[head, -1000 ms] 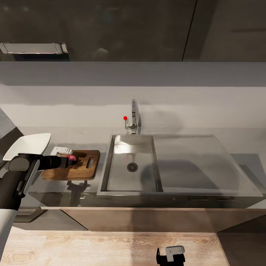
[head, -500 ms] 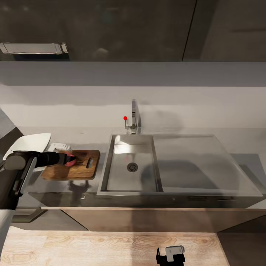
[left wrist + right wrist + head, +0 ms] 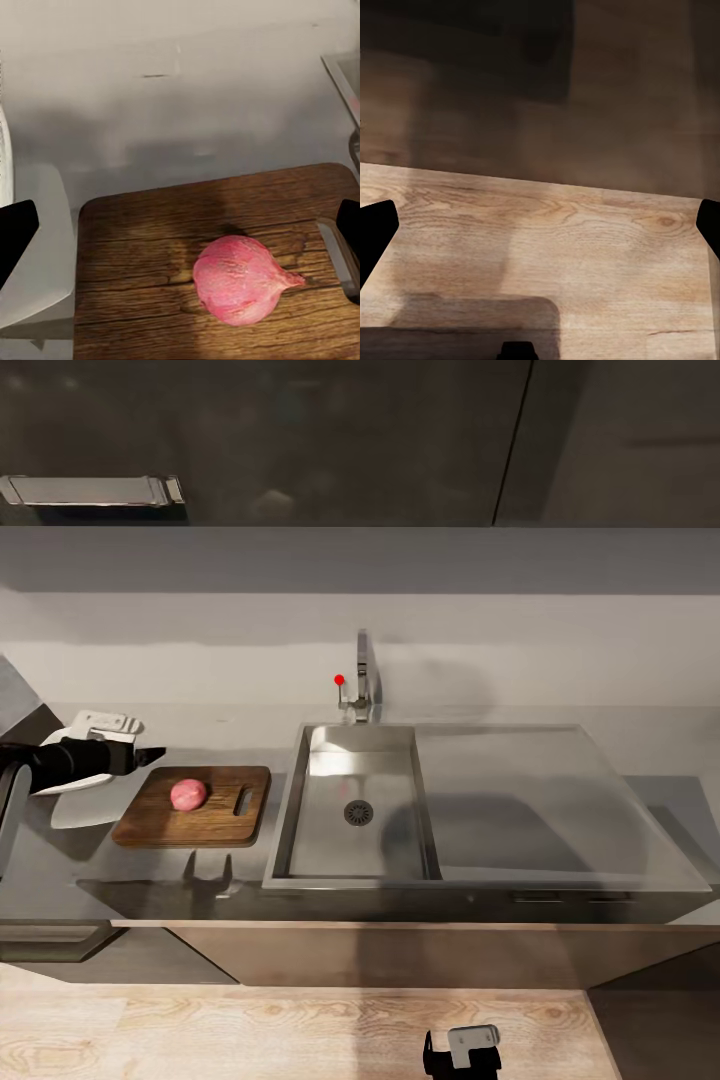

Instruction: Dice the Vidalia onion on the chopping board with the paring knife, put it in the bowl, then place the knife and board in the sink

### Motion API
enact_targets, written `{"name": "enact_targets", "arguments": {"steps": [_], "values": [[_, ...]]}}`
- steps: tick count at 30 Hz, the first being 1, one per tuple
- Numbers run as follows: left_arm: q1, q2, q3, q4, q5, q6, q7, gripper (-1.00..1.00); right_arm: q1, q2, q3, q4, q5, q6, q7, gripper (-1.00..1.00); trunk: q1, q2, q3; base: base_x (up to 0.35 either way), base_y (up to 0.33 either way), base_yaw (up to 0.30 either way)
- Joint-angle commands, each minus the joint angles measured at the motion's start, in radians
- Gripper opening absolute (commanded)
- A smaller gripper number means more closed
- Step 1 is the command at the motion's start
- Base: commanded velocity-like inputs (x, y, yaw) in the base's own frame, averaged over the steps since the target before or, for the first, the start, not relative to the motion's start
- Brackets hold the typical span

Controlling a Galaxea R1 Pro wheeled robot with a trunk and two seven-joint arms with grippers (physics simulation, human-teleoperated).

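The left pincer [image 3: 140, 757], fingers apart, is pulling clear of the onion [image 3: 188, 794] now resting on the board [image 3: 215, 825], leaving dicing next.

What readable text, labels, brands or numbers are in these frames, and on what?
None: no words, numbers or brand marks can be read in any view.
Tap: a plain red knob, no lettering.
Chopping board, Vidalia onion, sink: unmarked.
Left end effector: no label visible.
Right end effector: pale panel, no legible print.
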Motion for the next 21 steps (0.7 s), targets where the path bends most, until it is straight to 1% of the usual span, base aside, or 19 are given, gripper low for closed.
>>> {"name": "enact_targets", "arguments": {"steps": [1,4,7,21], "values": [[-0.001,0.000,0.000,-0.001,-0.001,0.006,-0.004,1.00,-0.001,0.000,0.008,0.001,-0.004,-0.002,-0.005,1.00,0.001,-0.002,-0.002,-0.005,0.000,0.000],[-0.001,0.000,-0.002,0.000,-0.001,0.006,-0.004,1.00,-0.001,0.000,0.008,0.001,-0.004,-0.002,-0.005,1.00,0.001,-0.002,-0.002,-0.072,0.000,0.000],[-0.001,-0.001,-0.003,0.000,-0.001,0.005,-0.004,1.00,-0.001,0.000,0.008,0.001,-0.004,-0.002,-0.005,1.00,0.001,-0.002,-0.002,-0.223,0.000,0.000],[-0.001,-0.006,-0.006,0.000,-0.001,0.004,-0.004,1.00,-0.001,0.000,0.008,0.001,-0.004,-0.002,-0.005,1.00,0.001,-0.002,-0.002,-0.314,0.000,0.000]]}}
